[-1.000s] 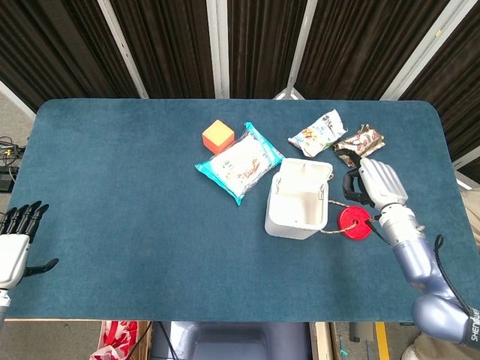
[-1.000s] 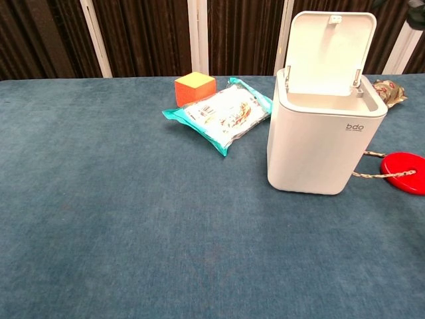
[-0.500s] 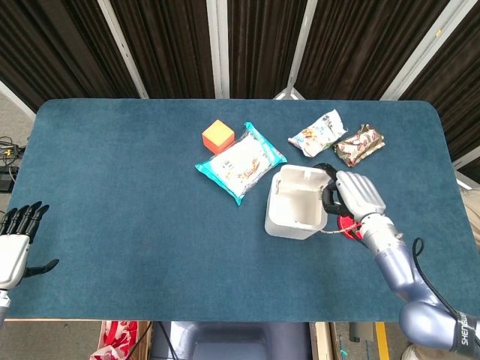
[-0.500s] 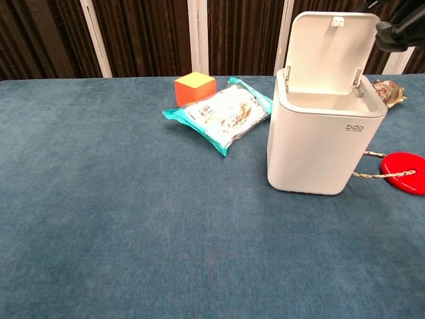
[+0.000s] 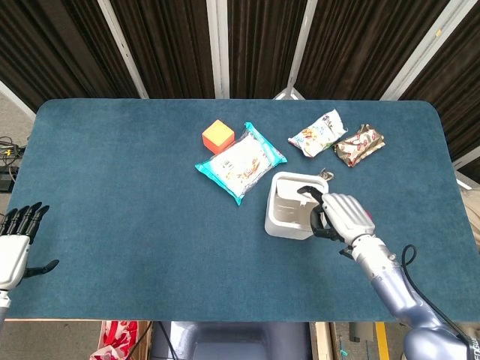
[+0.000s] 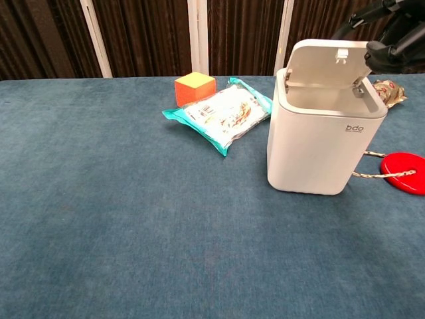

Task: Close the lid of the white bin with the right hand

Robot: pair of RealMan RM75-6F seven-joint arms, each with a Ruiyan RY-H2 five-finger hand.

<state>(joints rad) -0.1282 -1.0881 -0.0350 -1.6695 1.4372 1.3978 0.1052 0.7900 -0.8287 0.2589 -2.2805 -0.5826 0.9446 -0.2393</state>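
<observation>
Blue felt covers the counter (image 6: pixel 133 219), and nearest me on it, at about four o'clock from its middle, stands the tall white plastic bin (image 6: pixel 322 143), its hinged white lid (image 6: pixel 329 63) tilted roughly halfway down over the opening. My right hand (image 5: pixel 339 216) hangs over the bin's right edge, dark fingers (image 6: pixel 380 48) curved and resting against the lid's upper rim, holding nothing. My left hand (image 5: pixel 13 244) waits over the counter's left edge at eight o'clock, fingers straight and close together, empty.

The risk I see: my fingers sit near the lid's corner, so a push there could slip off the rim, or drag sideways and tip the light bin. A fingertip could also be caught under the closing lid.

Just beside the bin at three o'clock lies a red disc on a cord (image 6: pixel 402 173). Farther off are the teal snack packet (image 5: pixel 240 163), an orange cube (image 5: pixel 217 136), and two crinkled wrappers (image 5: pixel 337 136) towards one o'clock.
</observation>
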